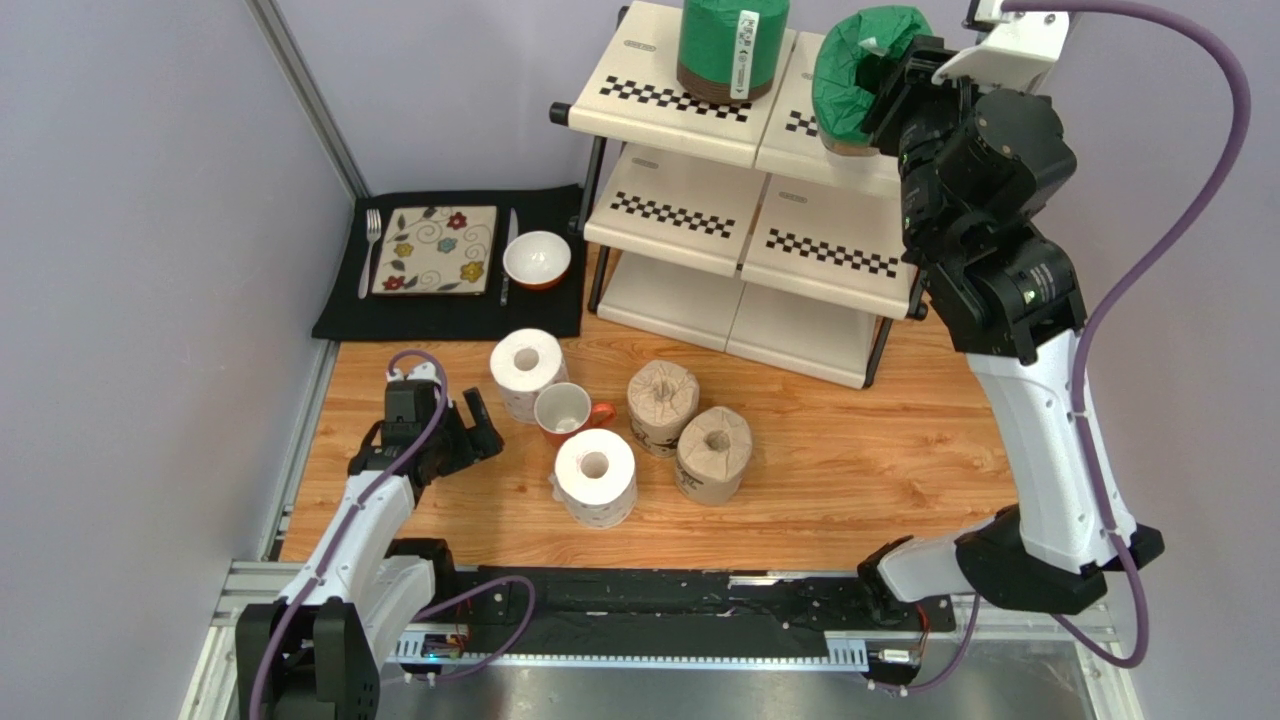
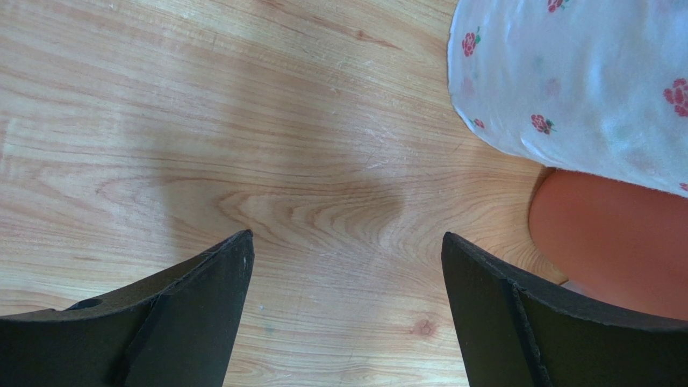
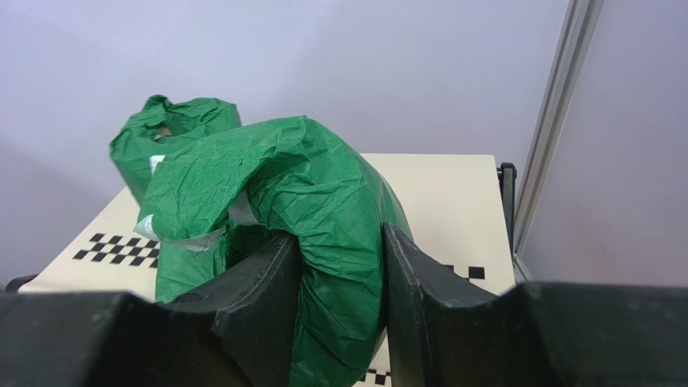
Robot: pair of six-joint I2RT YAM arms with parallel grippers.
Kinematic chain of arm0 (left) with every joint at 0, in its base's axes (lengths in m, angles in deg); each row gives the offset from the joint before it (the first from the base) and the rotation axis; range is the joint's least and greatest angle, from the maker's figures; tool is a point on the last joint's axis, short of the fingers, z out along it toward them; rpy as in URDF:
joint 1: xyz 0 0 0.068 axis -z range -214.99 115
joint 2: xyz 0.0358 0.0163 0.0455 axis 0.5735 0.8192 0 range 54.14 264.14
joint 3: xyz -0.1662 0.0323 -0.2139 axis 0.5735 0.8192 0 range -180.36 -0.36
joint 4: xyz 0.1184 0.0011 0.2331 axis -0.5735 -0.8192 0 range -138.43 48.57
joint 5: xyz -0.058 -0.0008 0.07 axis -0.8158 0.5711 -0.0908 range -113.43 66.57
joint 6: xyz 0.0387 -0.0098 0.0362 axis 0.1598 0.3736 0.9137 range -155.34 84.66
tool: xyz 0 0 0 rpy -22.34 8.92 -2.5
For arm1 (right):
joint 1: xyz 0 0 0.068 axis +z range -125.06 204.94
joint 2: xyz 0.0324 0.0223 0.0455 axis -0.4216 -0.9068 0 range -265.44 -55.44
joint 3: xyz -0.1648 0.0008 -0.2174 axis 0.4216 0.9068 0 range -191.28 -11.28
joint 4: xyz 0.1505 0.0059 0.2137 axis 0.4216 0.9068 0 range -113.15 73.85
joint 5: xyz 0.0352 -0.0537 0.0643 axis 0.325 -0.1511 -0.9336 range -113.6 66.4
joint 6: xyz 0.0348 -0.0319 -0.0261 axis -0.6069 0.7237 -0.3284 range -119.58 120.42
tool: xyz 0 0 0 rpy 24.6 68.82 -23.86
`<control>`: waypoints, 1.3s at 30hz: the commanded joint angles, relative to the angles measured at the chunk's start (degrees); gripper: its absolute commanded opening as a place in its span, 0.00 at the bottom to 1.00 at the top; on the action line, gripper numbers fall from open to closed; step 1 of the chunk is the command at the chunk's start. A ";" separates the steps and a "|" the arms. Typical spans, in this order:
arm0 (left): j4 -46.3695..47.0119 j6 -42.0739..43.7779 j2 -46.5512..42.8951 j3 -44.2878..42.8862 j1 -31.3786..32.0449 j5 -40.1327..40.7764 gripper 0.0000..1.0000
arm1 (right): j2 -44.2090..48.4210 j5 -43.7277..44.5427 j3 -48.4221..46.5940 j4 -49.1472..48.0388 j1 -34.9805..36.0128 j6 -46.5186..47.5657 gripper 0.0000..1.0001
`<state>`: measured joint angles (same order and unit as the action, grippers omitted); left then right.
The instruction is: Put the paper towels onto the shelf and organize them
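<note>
Nearest the bases, at seven o'clock on the wood-grain counter [image 1: 902,465], the left pincer [image 1: 478,432] stands spread wide, gripping nothing. Toward the middle, two flower-printed white rolls [image 1: 595,476] and two tan-wrapped rolls [image 1: 715,453], short hollow-cored cylinders, ring a mug [image 1: 564,407]. Farther off, at one o'clock, the slanted cream shelf [image 1: 684,210] carries one green roll [image 1: 732,45] upright on its top tier. Beside it the right pincer [image 3: 341,234] pinches the crinkled second green roll [image 3: 323,185], against pale grey walls [image 1: 451,90].

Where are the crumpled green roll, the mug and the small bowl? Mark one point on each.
crumpled green roll [image 3: 323,201]: right wrist view, on its creased green wrapper.
mug [image 1: 562,407]: top external view, on its open white inside.
small bowl [image 1: 537,258]: top external view, on its white inside.
</note>
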<state>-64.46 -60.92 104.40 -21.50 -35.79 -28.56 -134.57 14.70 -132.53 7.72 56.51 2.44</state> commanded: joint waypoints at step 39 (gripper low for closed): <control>-0.44 0.18 -0.08 -0.04 -0.17 -0.23 0.95 | -14.21 -28.89 -11.29 -1.60 -19.18 -21.09 0.62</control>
<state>-64.50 -60.92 104.40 -21.50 -35.79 -28.51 -148.36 -11.24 -141.32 9.91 38.21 -16.92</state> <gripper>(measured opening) 0.948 0.599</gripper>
